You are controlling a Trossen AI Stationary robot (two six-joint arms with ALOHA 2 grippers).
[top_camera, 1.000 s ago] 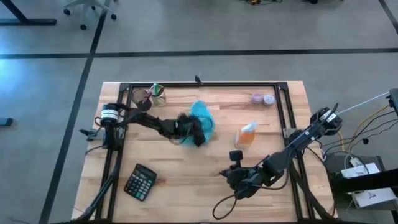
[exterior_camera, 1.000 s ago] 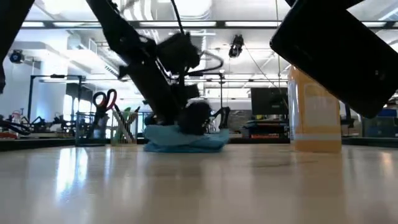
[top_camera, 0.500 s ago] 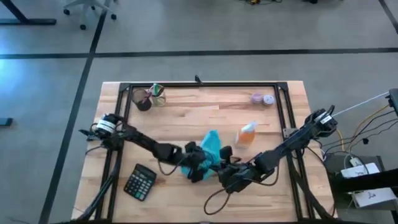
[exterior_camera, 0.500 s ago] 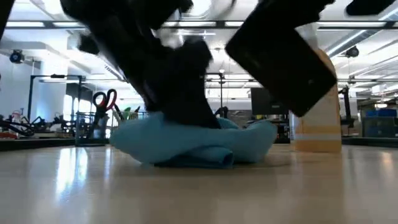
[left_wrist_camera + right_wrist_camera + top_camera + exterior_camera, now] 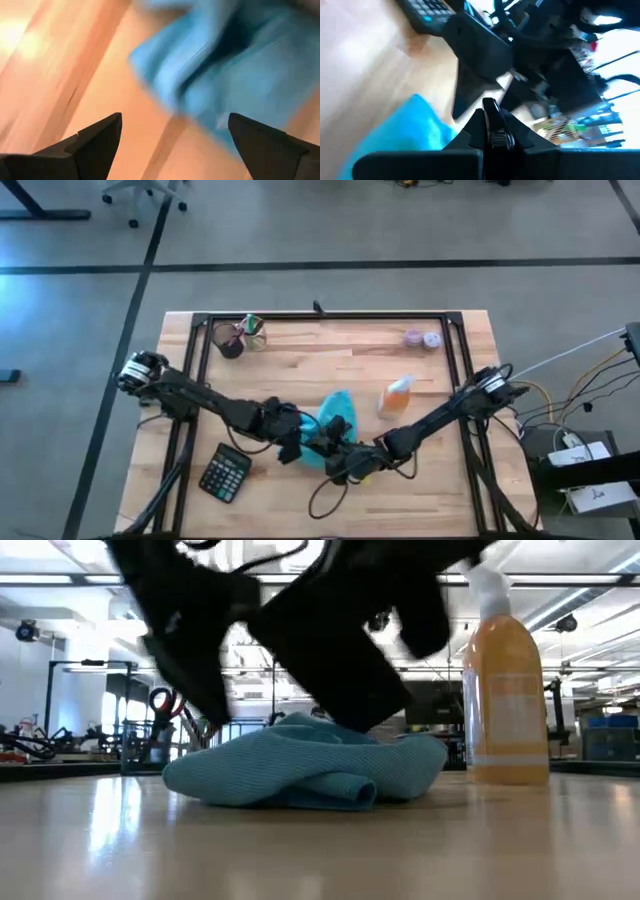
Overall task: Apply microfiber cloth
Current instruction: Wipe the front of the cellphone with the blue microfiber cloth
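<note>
L gripper [image 5: 172,132] released | R gripper [image 5: 492,125] clenched | microfiber cloth [image 5: 310,765] soft, ribbed, crumpled on wood table [image 5: 440,480]

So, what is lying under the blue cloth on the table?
The microfiber cloth rests on the bare wooden table. Its folds hide whatever might be beneath; nothing else shows there.

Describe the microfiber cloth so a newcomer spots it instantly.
Start at the wooden table and go to its middle. The microfiber cloth lies crumpled there between the two arms, left of the orange spray bottle. It is the only soft, turquoise thing on the table.
</note>
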